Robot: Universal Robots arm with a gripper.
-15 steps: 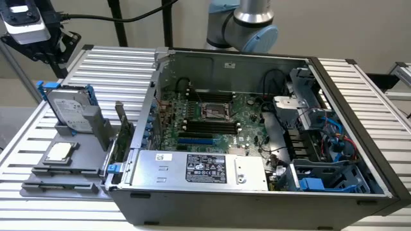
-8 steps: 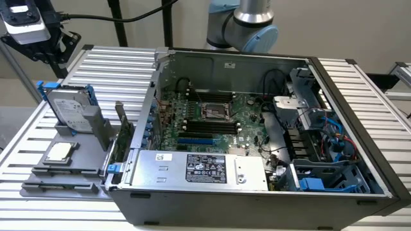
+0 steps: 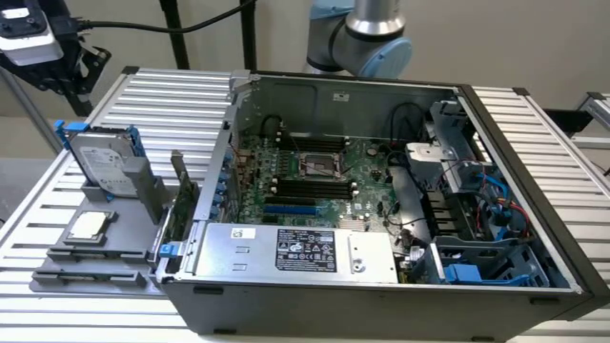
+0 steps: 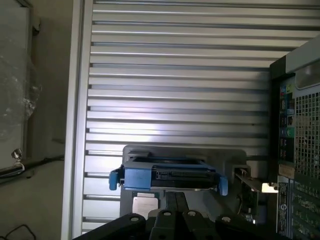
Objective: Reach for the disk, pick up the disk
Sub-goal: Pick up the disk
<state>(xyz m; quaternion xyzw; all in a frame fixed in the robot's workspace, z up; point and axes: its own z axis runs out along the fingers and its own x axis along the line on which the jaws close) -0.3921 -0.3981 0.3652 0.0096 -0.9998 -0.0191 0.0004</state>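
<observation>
One arm (image 3: 361,32), its grey joint with a pale blue cap rising behind the worktop's far edge, carries one hand (image 4: 175,201); the hand hangs over the worktop's edge at the exterior view's left, pointed down. The hand's two dark fingers (image 4: 170,200) are pressed together, closed on nothing and apart from the disk below them. One disk (image 3: 100,163), silver-grey with a white label and a bright blue carrier, stands on edge in one grey holder (image 3: 133,186) near that same edge, just beside the case. One small square silver chip (image 3: 88,225) lies flat on a grey tray in front of the disk. One open computer case (image 3: 381,304) occupies the middle of the worktop, showing one motherboard (image 3: 315,171) and one labelled power supply (image 3: 296,250). One worktop (image 3: 162,93) of ribbed aluminium slats. Pale wall behind; pale floor beyond the edge.
</observation>
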